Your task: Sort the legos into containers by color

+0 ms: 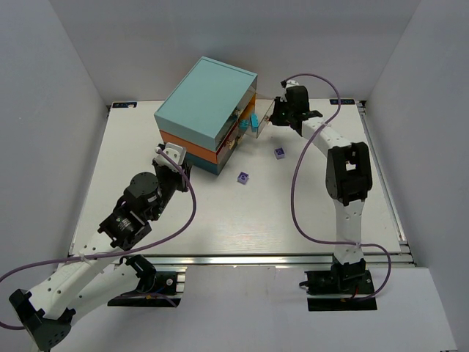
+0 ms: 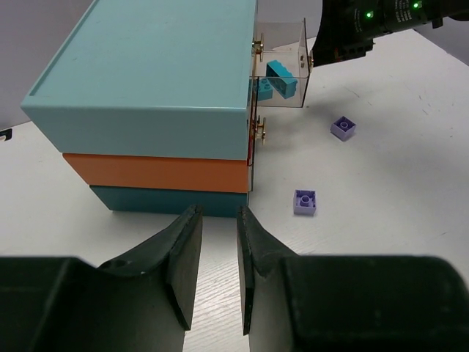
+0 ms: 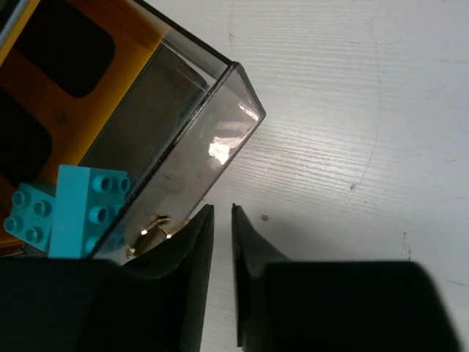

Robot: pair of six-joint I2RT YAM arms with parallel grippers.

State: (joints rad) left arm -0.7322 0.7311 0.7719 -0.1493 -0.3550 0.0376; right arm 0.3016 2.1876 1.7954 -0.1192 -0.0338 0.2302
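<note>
Teal legos (image 2: pixel 282 77) lie in the pulled-out middle drawer (image 3: pixel 183 125). Right jaws are at its handle (image 3: pixel 150 229), barely parted and empty. Left jaws are slightly open and empty. Likely next: shut the drawer, then fetch the lavender legos (image 2: pixel 305 201) from mid-bench (image 1: pixel 220 227).

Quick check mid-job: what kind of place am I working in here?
Probably a lab test cell: plain white walls box in a white table edged with an aluminium rail.
</note>
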